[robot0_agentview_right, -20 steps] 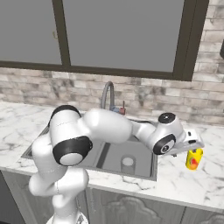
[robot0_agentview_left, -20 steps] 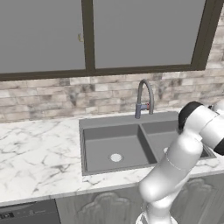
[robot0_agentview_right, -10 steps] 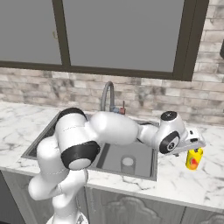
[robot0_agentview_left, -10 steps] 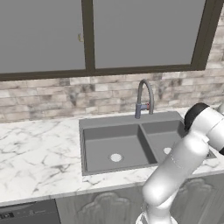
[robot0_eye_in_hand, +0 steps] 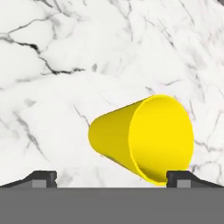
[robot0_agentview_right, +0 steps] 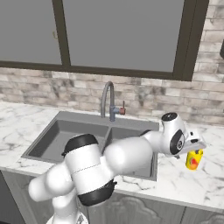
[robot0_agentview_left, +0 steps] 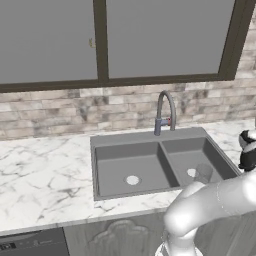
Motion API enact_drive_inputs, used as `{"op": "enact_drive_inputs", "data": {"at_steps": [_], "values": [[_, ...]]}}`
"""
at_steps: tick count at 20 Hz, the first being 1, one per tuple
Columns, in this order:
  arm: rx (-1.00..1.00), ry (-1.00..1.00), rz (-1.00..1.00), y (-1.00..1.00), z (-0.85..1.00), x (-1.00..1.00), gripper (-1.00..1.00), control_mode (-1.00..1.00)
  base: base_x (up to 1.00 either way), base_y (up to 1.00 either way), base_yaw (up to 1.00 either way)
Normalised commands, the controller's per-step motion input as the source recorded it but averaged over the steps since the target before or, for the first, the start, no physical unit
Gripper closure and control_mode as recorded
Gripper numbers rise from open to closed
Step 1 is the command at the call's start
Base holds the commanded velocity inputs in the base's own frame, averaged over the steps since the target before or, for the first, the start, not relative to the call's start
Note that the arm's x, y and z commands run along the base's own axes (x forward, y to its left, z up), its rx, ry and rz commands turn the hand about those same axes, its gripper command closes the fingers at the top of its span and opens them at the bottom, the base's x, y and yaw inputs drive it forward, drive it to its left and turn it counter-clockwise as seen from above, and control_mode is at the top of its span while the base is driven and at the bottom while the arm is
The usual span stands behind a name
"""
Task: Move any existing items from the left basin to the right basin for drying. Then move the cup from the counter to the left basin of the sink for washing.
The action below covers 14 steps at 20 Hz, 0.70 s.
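A: Which step now?

B: Second one, by the look of it. Left basin [robot0_agentview_left: 131,167] bare apart from its pale drain; a translucent tumbler [robot0_agentview_left: 203,173] already standing in the right basin [robot0_agentview_left: 196,161]. So the clearing-out judged done, the cup [robot0_agentview_right: 193,159] next.

A: And the cup's place?

B: Upright on the tabletop [robot0_agentview_right: 205,183], right of the sink [robot0_agentview_right: 65,135], toward the near edge. Yellow, with a red mark on its side in the right base view. In the hand view, seen from above and off to one side, mouth open toward the camera, sitting nearer the right fingertip than the left.

A: Gripper?

B: Gripper [robot0_agentview_right: 195,146] directly above the cup, pointing down. Spread wide, nothing between the fingertips [robot0_eye_in_hand: 43,177], no contact with the cup to be seen. Released, then.

A: Next move?

B: Probably a small sideways correction first, since the cup lies off-centre between the fingertips. Then straight down until the fingertips straddle the wall or the whole body of the cup, then a squeeze. After that, up, left across the right basin and the divider, down into the left basin.

A: Risks?

B: Descending uncorrected, likely to clip the rim with the right fingertip and tip the cup. Also the tumbler and the arched tap [robot0_agentview_left: 164,112] near the carry path; worth lifting high enough to clear both.
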Motion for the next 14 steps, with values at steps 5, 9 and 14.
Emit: {"op": "enact_drive_inputs", "data": {"at_steps": [5, 9, 14], "values": [[0.00, 0.03, 0.02, -0.17, -0.04, 0.06, -1.00, -1.00, 0.00, 0.00, 0.00], [0.00, 0.01, 0.04, -0.12, 0.00, 0.18, -1.00, -1.00, 0.00, 0.00, 0.00], [0.00, 0.02, 0.07, -0.01, -0.03, 0.20, -1.00, -1.00, 0.00, 0.00, 0.00]]}}
